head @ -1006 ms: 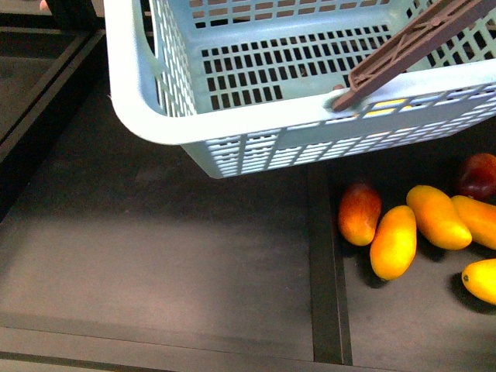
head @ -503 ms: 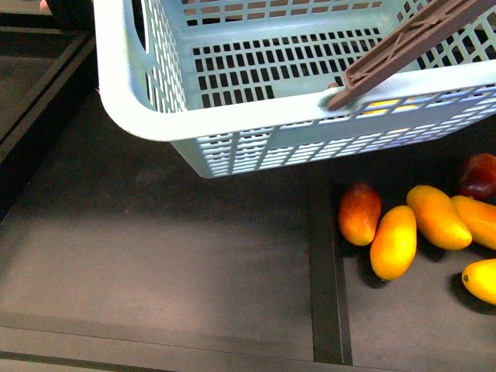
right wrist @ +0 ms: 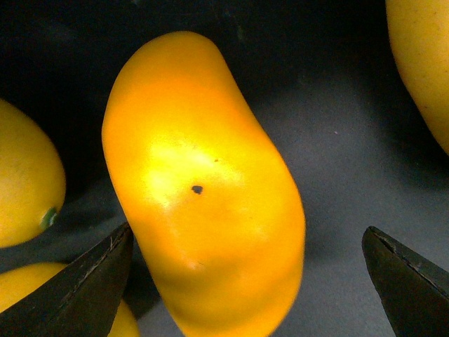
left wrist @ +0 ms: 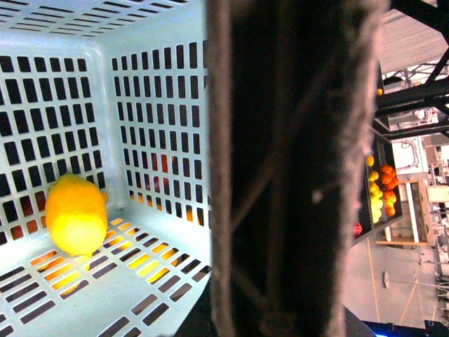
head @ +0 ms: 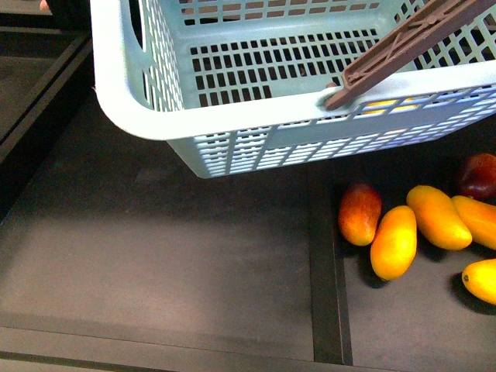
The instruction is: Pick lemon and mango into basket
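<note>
The basket (head: 232,118) fills the upper frame, with open dark worktop (head: 155,256) at lower left. The mango (right wrist: 203,189) lies between the released jaws of the right gripper (right wrist: 244,246), other fruit (right wrist: 24,182) close beside. The lemon (left wrist: 76,214) rests on the basket floor; left gripper unseen, its grip cannot be told

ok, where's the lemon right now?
Inside the basket: the left wrist view shows the lemon lying on the slotted floor, beside a side wall near a corner.

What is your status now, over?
Right gripper open, flanking mango, not gripping. Lemon already in basket. Left gripper not visible. Nothing blocking mango.
</note>
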`<action>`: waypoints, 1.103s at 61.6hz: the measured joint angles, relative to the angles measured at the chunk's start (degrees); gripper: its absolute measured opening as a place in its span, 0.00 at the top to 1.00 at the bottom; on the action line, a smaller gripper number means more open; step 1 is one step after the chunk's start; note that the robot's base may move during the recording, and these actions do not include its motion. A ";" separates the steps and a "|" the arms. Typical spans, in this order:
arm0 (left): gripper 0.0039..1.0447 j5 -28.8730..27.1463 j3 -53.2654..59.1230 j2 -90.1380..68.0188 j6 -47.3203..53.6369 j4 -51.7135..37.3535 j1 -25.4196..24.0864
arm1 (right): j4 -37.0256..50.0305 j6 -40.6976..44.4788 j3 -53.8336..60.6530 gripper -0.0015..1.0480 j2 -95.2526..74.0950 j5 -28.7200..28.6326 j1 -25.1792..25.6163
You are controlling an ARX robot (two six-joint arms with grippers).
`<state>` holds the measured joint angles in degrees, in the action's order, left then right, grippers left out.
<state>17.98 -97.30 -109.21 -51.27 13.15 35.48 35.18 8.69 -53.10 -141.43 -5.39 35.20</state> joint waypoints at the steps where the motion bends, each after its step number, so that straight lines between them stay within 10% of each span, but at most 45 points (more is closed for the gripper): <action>1: 0.96 0.00 0.00 0.00 0.00 0.00 0.00 | 0.07 -0.33 -0.39 0.08 -0.46 0.20 -0.15; 15: 0.96 0.09 0.00 0.00 -0.02 0.00 0.00 | 0.26 -3.19 -2.80 0.09 -3.06 0.44 -1.27; 27: 0.96 0.13 0.00 0.00 -0.02 0.00 0.00 | 0.55 -6.21 -4.15 0.37 -3.61 0.57 -1.14; 38: 0.96 0.00 0.00 0.00 0.00 0.00 0.00 | 0.37 -6.56 -2.91 0.43 -1.86 -2.03 0.28; 68: 0.96 0.04 0.00 0.00 0.00 0.00 0.00 | -8.66 -11.34 18.53 0.44 47.87 -29.51 7.56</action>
<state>18.02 -97.30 -109.21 -51.27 13.15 35.48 26.52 -2.66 -34.57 -93.56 -34.89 42.76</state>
